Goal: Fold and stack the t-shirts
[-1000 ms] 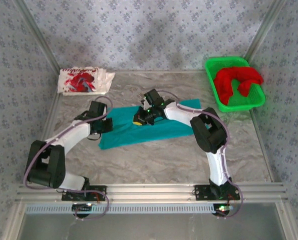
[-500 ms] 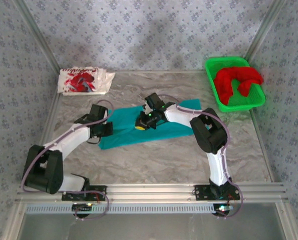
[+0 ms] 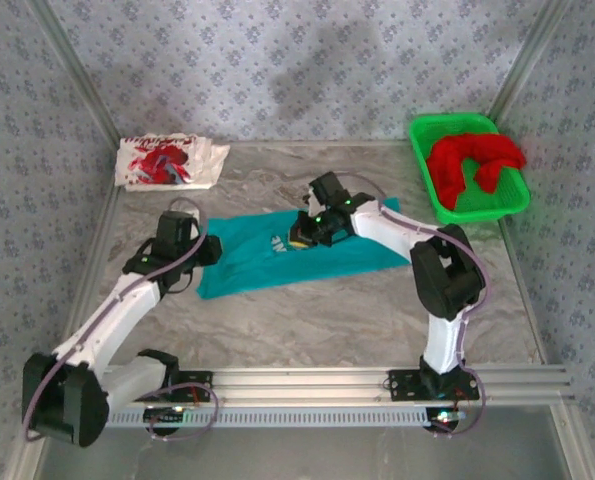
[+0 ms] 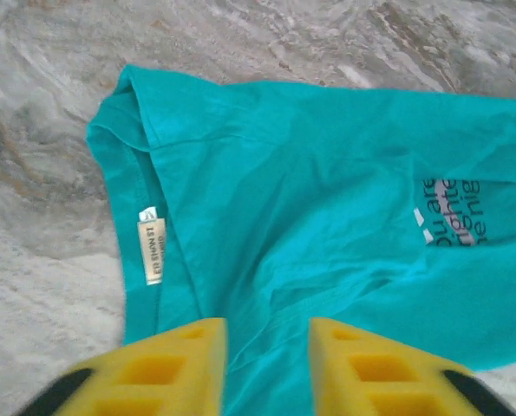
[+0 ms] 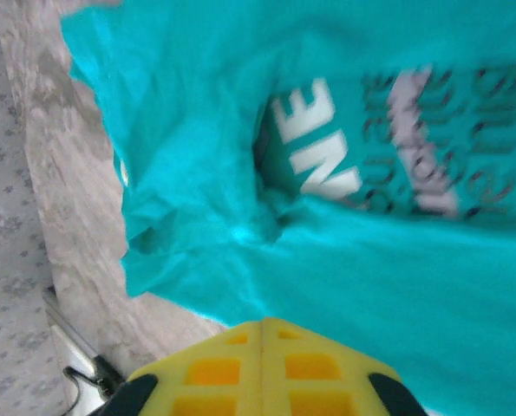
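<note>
Three t-shirts: teal shirt (image 3: pixel 267 255) mid-counter (image 3: pixel 377 310), white shirt (image 3: pixel 167 162) far left, red shirt (image 3: pixel 472 160) inside the one green basket (image 3: pixel 447 213) far right. Left tool (image 4: pixel 266 364) released over teal shirt; right tool (image 5: pixel 262 368) clenched

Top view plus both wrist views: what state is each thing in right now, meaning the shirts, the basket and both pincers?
Teal t-shirt: lying flat as a long folded strip, lettering up.
White t-shirt: folded, set at the far left.
Red t-shirt: bunched up, unfolded, in the basket.
Basket: upright, far right.
Left pincer: open, over the teal t-shirt's collar end.
Right pincer: shut, by the teal t-shirt's lettering; grip on cloth unclear.
</note>
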Motion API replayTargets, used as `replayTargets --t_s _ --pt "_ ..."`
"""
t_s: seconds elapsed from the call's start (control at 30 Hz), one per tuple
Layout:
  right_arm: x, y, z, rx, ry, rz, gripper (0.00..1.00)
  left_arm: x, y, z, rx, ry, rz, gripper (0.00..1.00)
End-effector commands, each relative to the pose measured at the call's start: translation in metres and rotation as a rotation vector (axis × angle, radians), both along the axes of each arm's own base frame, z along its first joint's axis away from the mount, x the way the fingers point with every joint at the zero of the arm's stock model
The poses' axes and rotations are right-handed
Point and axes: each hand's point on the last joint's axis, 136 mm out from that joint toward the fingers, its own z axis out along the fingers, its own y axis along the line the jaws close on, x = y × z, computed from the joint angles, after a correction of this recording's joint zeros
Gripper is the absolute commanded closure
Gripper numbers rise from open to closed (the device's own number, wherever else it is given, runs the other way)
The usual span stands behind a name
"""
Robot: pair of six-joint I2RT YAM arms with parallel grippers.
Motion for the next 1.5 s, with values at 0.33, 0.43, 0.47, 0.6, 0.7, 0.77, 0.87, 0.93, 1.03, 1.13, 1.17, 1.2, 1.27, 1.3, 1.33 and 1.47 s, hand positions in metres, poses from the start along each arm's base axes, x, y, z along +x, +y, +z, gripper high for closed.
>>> replayTargets --t_s 0.33,0.43,0.47,0.6,0.7,0.77,0.87,0.93,1.03,1.13,1.17,1.2,1.27,1.3,1.33,1.47 --pt "0.1 -0.145 -0.057 -0.368 -0.023 -0.218 1.0 0.086 -0.005 -0.072 0.015 0.223 0.091 1.0" --pt "0.102 -0.166 -0.076 -0.397 0.016 -0.247 1.0 0.086 -0.004 -0.087 -0.006 0.273 0.122 1.0" --pt "0.102 -0.171 -0.081 -0.404 0.019 -0.256 1.0 0.085 -0.005 -0.091 -0.013 0.28 0.123 1.0" --pt "0.099 -0.186 -0.099 -0.413 0.044 -0.283 1.0 0.083 -0.012 -0.11 -0.045 0.327 0.133 1.0" --pt "0.091 -0.192 -0.108 -0.4 0.052 -0.292 1.0 0.082 -0.016 -0.12 -0.05 0.357 0.135 1.0" --pt "0.079 -0.194 -0.111 -0.384 0.065 -0.3 1.0 0.085 -0.02 -0.123 -0.056 0.357 0.132 1.0" --pt "0.058 -0.196 -0.115 -0.357 0.078 -0.32 1.0 0.096 -0.028 -0.124 -0.062 0.349 0.111 1.0" --pt "0.034 -0.194 -0.118 -0.328 0.112 -0.322 1.0 0.111 -0.037 -0.122 -0.071 0.342 0.079 1.0" --pt "0.002 -0.189 -0.113 -0.318 0.13 -0.321 1.0 0.135 -0.051 -0.118 -0.056 0.327 0.032 1.0" --pt "-0.032 -0.177 -0.11 -0.319 0.15 -0.3 1.0 0.164 -0.065 -0.115 -0.042 0.29 -0.016 1.0" --pt "-0.042 -0.172 -0.11 -0.315 0.164 -0.304 1.0 0.173 -0.069 -0.116 -0.041 0.278 -0.03 1.0" --pt "-0.056 -0.165 -0.112 -0.313 0.179 -0.299 1.0 0.186 -0.074 -0.115 -0.039 0.26 -0.044 1.0" --pt "-0.077 -0.151 -0.116 -0.299 0.201 -0.294 1.0 0.209 -0.081 -0.115 -0.034 0.249 -0.067 1.0" --pt "-0.088 -0.142 -0.118 -0.294 0.212 -0.284 1.0 0.222 -0.087 -0.114 -0.037 0.243 -0.085 1.0" --pt "-0.097 -0.134 -0.119 -0.292 0.223 -0.277 1.0 0.234 -0.093 -0.11 -0.044 0.236 -0.099 1.0" --pt "-0.123 -0.099 -0.113 -0.254 0.232 -0.238 1.0 0.274 -0.123 -0.087 -0.091 0.193 -0.158 1.0"
